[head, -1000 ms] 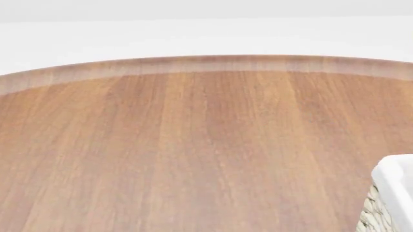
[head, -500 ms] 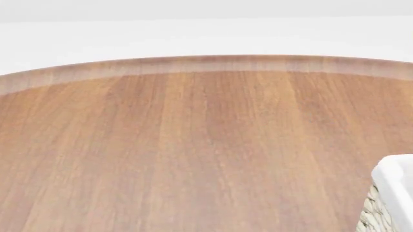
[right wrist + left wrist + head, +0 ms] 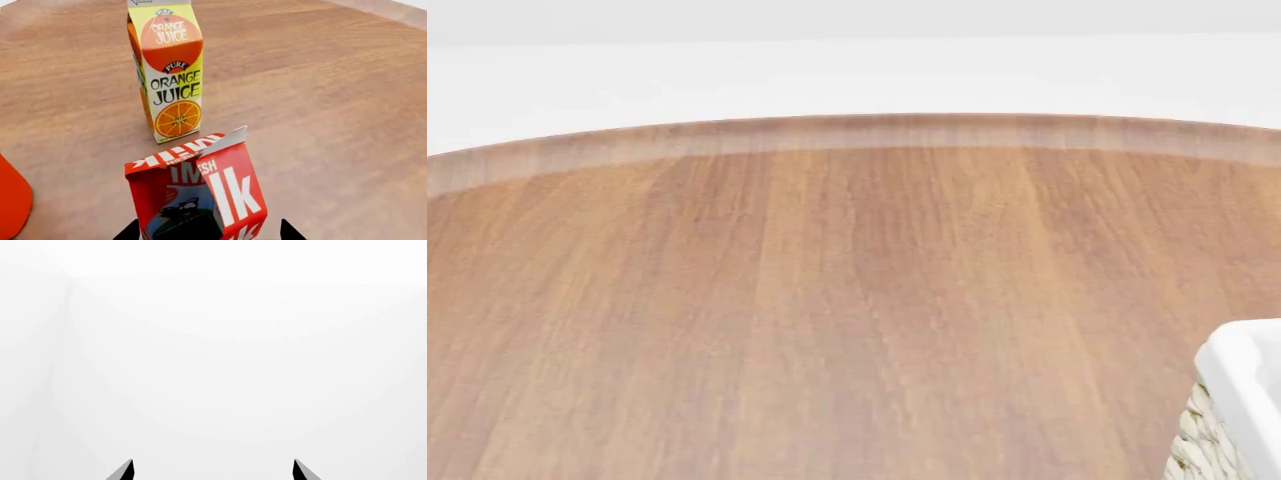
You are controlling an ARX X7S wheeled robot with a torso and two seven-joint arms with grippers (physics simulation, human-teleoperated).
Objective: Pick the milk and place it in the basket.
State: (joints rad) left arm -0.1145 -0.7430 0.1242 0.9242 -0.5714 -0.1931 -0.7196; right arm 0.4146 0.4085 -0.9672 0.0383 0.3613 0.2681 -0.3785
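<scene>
In the right wrist view, the milk [image 3: 200, 195] stands on the wooden table, red gable top with white lettering, dark cow picture on its near face. My right gripper [image 3: 210, 232] is open, its two dark fingertips on either side of the carton, with a small gap on one side. My left gripper [image 3: 212, 471] is open and empty, facing only blank white. A corner of the basket [image 3: 1241, 400] shows in the head view at the lower right: white liner over cream wicker. Neither gripper shows in the head view.
An orange-and-yellow orange juice carton [image 3: 167, 70] stands upright just beyond the milk. An orange-red rounded thing [image 3: 10, 200] is cut off at the right wrist view's edge. The round wooden table [image 3: 827, 300] has its far edge against a white floor.
The head view is almost unchanged; the basket corner sits in the same place in it now.
</scene>
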